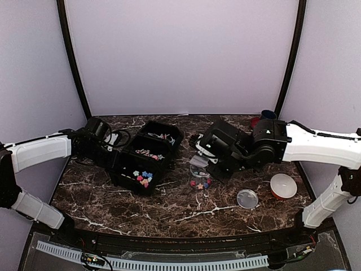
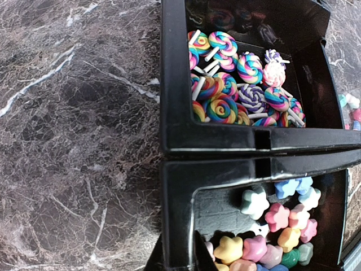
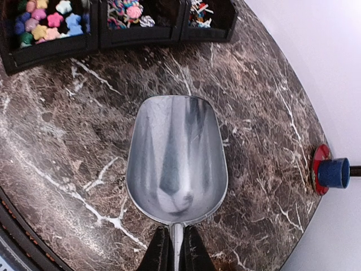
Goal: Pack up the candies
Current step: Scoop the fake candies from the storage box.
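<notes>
Candies (image 2: 242,84): kept in the tray (image 2: 175,113) just beside the left gripper (image 1: 110,148), which is closed narrow | right gripper (image 3: 175,251): clamped on the handle of the empty scoop (image 3: 177,158) | step: refill judged due | next: scoop to be carried left into the tray.

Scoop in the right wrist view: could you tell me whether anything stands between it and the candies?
Nothing visible does: only table surface separates the empty scoop from the tray, whose near wall fronts the uncovered candies.
</notes>
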`<action>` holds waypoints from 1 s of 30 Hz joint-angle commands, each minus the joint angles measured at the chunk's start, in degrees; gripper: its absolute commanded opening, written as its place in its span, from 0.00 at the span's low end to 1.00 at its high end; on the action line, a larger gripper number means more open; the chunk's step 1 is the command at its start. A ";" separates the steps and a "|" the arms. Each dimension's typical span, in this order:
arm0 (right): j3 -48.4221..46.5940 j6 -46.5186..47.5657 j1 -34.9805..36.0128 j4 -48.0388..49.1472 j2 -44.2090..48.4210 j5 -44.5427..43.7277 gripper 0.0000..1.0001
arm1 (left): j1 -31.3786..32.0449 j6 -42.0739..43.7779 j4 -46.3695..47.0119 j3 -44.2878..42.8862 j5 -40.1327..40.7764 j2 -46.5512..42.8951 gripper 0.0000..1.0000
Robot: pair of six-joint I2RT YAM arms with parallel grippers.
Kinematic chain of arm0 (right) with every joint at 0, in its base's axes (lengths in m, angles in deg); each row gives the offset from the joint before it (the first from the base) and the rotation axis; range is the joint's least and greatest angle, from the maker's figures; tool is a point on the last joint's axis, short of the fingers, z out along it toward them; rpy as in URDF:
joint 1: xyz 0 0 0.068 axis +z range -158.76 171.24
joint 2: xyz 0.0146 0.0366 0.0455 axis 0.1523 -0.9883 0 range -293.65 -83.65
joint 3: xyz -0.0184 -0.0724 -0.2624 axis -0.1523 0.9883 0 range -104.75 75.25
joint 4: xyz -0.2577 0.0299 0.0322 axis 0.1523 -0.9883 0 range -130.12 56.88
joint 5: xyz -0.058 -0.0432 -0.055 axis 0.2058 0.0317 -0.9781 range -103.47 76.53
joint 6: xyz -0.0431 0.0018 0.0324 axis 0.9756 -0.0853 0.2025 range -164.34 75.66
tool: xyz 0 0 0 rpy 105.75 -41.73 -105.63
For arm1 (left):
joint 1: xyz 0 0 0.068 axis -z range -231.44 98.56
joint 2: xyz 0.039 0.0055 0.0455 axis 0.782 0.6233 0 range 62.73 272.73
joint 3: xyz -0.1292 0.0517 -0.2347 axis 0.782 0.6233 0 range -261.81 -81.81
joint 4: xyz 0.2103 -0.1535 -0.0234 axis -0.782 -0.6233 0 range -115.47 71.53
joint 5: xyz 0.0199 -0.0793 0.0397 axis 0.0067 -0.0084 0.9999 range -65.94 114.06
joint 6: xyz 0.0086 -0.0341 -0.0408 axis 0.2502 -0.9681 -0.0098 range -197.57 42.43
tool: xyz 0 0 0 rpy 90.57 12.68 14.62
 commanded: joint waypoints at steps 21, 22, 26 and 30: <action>-26.85 16.88 5.66 3.92 -24.73 12.12 0.00 | 1.47 0.91 7.28 -3.45 1.20 -2.95 0.00; -27.47 16.88 5.66 3.52 -25.58 11.84 0.00 | 1.92 1.19 6.90 -3.60 2.15 -2.86 0.00; -30.40 16.84 5.66 1.41 -29.05 11.32 0.00 | 3.07 1.97 6.22 -3.83 4.47 -2.83 0.00; -32.44 16.80 5.66 -1.52 -31.54 9.63 0.00 | 3.94 2.71 6.04 -3.95 6.11 -3.22 0.00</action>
